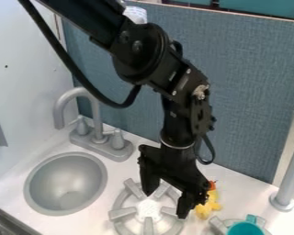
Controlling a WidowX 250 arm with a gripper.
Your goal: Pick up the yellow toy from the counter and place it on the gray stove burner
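A yellow toy (209, 205) with a red top, partly hidden behind the open hand (166, 204), sits between two burners (121, 214), toward the table's (238, 188) back edge.

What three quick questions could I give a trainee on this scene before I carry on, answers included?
1. Which is nearest the gripper: (A) the faucet, (B) the sink bowl, or (C) the yellow toy?
2. True or false: the gripper's fingers are closed together.
3. Counting the one at the teal cup, how many gray burners show, whole or in part?

Key: 1 C; 2 false; 3 two.
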